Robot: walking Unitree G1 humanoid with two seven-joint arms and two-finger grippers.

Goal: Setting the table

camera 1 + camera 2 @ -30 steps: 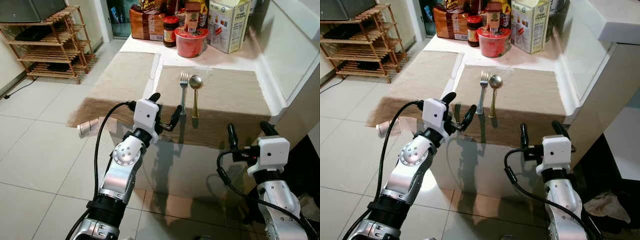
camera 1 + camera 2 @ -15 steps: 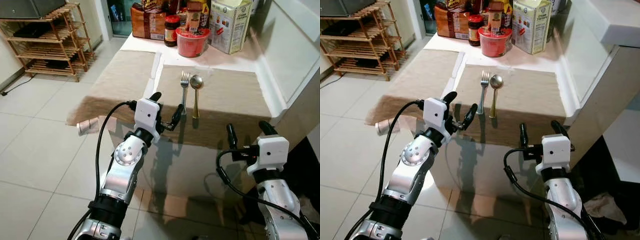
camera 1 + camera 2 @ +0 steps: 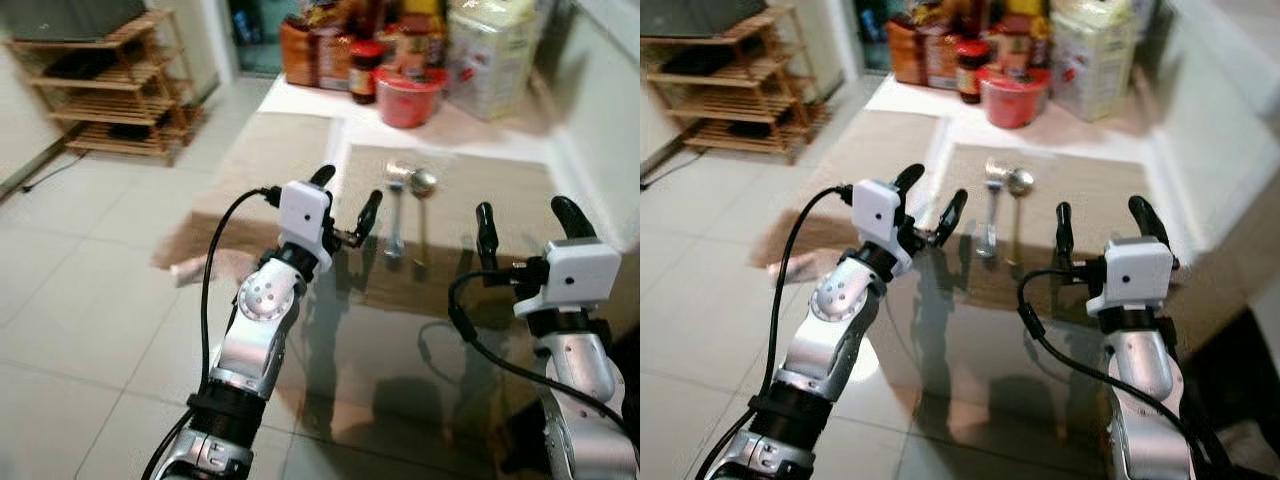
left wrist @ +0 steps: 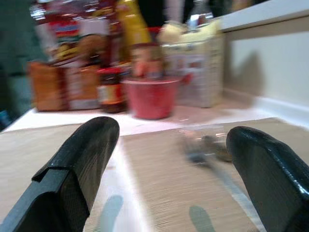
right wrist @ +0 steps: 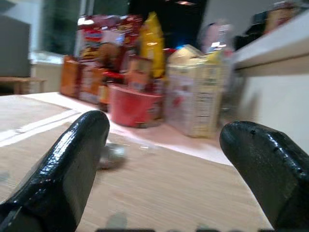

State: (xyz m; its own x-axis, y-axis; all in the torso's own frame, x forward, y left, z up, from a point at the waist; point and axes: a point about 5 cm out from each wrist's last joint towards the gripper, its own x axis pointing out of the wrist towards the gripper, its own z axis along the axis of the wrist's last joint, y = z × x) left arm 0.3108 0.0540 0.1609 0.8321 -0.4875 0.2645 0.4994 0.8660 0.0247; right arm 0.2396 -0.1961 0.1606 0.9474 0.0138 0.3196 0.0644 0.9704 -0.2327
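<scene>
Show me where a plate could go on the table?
The right placemat is bare to the right of the fork and spoon. The left placemat is bare too. The back is crowded with the red bowl, jars and a carton.

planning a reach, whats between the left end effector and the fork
Bare placemat; nothing lies between the left end effector and the fork, by the right eye view.
</scene>
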